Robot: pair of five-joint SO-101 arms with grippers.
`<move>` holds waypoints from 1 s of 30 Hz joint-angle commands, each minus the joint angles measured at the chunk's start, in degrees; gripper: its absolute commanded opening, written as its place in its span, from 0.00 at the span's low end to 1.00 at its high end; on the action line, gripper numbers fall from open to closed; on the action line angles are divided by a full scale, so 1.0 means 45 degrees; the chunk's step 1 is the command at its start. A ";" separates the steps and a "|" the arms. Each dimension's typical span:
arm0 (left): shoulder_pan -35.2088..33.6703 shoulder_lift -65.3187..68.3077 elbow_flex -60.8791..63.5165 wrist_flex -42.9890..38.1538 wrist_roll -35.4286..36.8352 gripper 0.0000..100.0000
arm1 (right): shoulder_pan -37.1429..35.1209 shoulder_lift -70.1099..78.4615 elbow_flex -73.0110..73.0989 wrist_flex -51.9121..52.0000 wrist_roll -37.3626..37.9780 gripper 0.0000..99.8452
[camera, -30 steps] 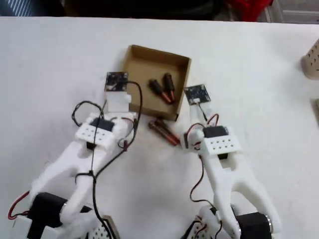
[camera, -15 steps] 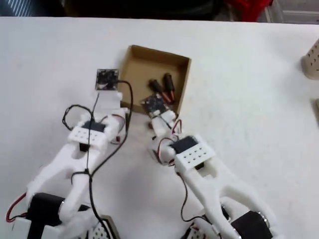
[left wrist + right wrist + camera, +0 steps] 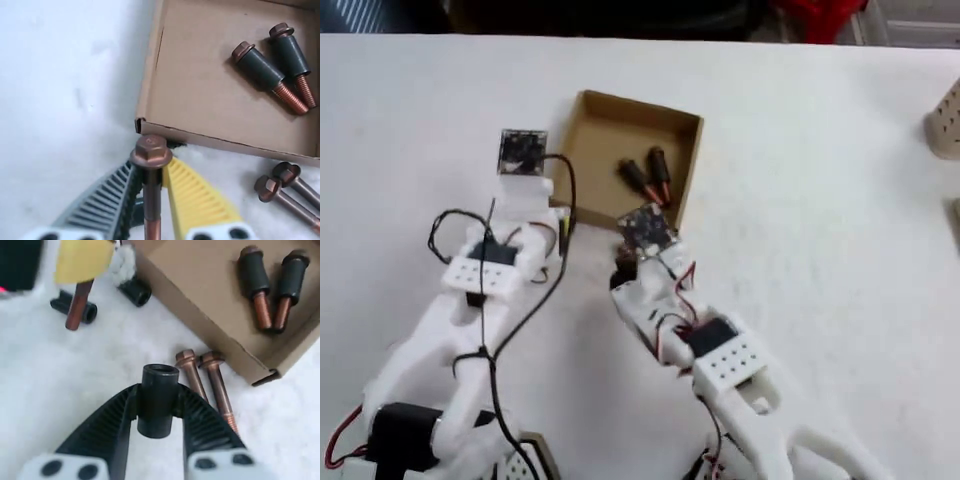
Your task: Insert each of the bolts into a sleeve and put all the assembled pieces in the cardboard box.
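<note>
My left claw (image 3: pixel 149 167) clamps a copper hex-head bolt (image 3: pixel 151 200) and my right claw (image 3: pixel 157 390) a black tubular sleeve (image 3: pixel 156 407), bore-up, so they can mate.

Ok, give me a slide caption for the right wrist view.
Right hand grips a black sleeve near two loose bolts lying beside the cardboard box, which holds two assembled pieces.
</note>
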 commanded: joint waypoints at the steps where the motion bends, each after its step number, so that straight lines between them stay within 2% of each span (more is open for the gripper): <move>1: -0.0107 -0.0654 -0.0117 -0.0313 -0.0078 0.02 | -0.0127 -0.1963 0.1074 -0.2198 -0.2012 0.02; 6: -0.0107 -0.0654 -0.0098 -0.0313 -0.0078 0.02 | -0.0147 -0.2120 0.2344 -0.6496 -0.2618 0.02; 13: -0.0107 -0.0654 -0.0098 -0.0313 -0.0078 0.02 | -0.0166 -0.0850 0.2286 -0.9641 -0.2618 0.02; 21: -0.0127 -0.0694 -0.0098 -0.0313 -0.0098 0.02 | -0.0166 0.2901 0.2266 -1.5619 -0.2540 0.02; 26: -0.0361 -0.0733 -0.0098 -0.0410 -0.0078 0.02 | -0.0166 0.5617 0.2051 -1.8569 -0.2520 0.02; 30: -0.0635 -0.0752 0.0527 -0.1797 -0.0098 0.02 | -0.0147 0.7863 0.1621 -2.0249 -0.1328 0.02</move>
